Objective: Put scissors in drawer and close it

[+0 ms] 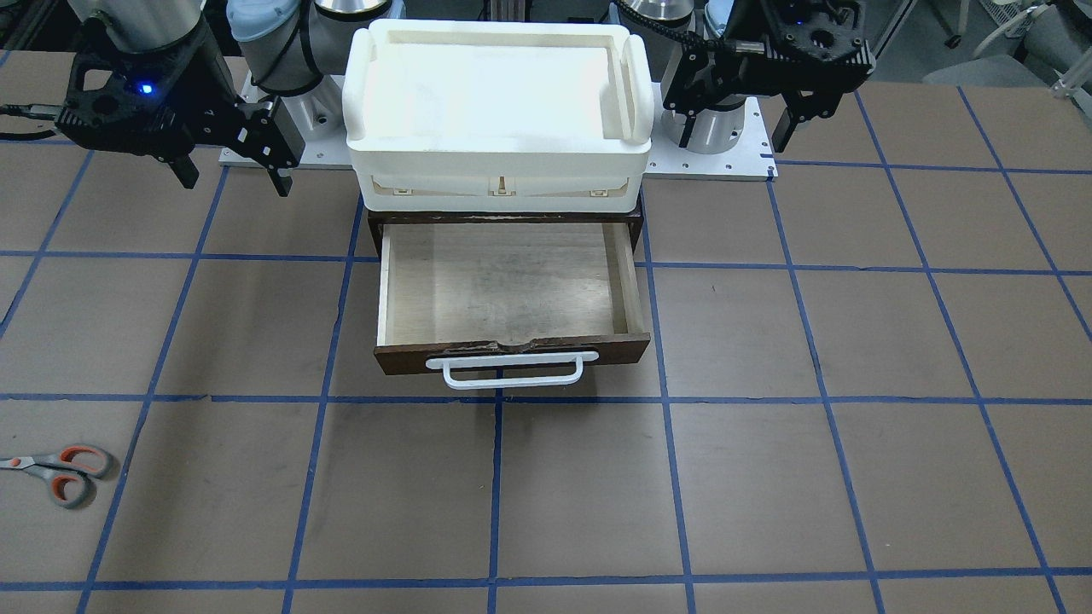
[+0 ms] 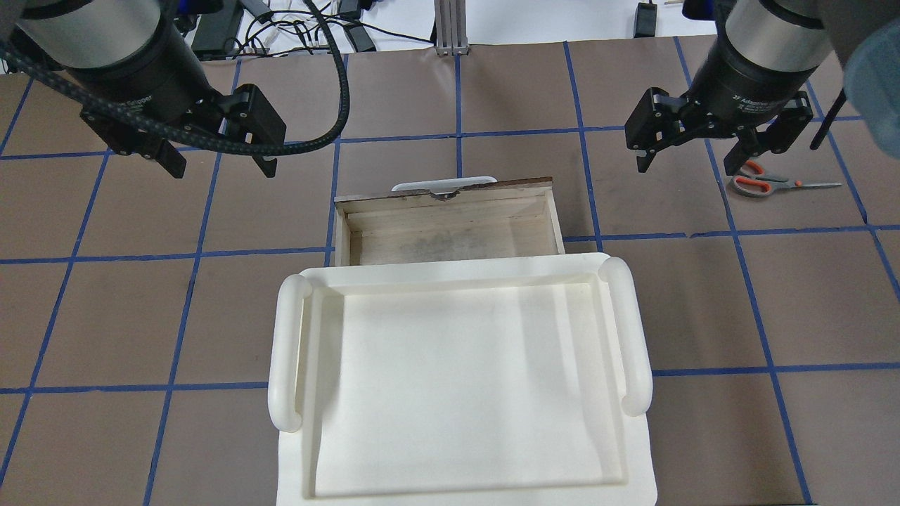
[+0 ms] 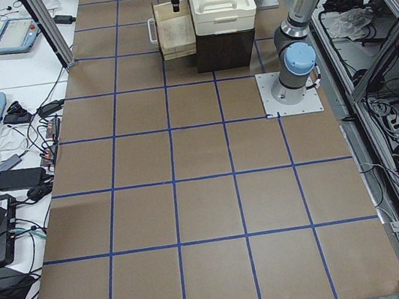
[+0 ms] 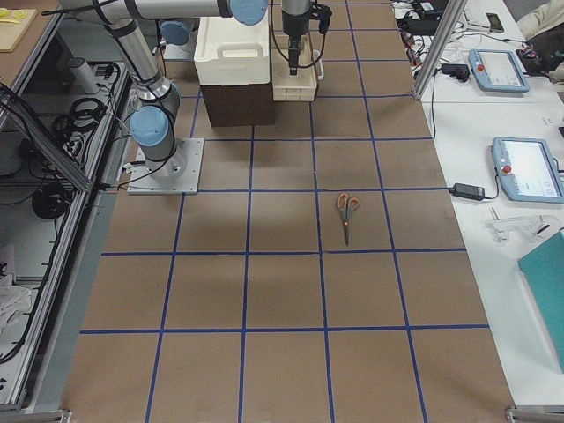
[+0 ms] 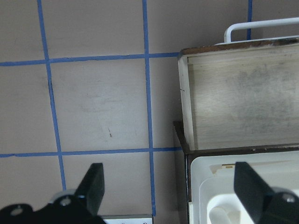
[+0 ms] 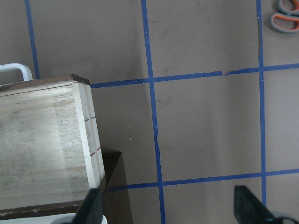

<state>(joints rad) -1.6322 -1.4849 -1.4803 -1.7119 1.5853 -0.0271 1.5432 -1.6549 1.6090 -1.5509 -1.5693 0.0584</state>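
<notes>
The scissors (image 1: 60, 473) lie flat on the table on my right side, far from the drawer. They also show in the overhead view (image 2: 763, 184), the exterior right view (image 4: 346, 211) and at the top edge of the right wrist view (image 6: 287, 14). The drawer (image 1: 503, 281) is pulled open with nothing in it, white bar handle (image 1: 512, 371) at its front; it also shows in the overhead view (image 2: 450, 235). My right gripper (image 2: 689, 165) is open and empty, held high above the table. My left gripper (image 2: 221, 167) is open and empty on the drawer's other side.
A white plastic tray-like box (image 1: 495, 94) sits on the dark cabinet above the drawer. Both arm bases stand on a white plate (image 1: 734, 158) behind it. The table is brown with blue tape grid lines.
</notes>
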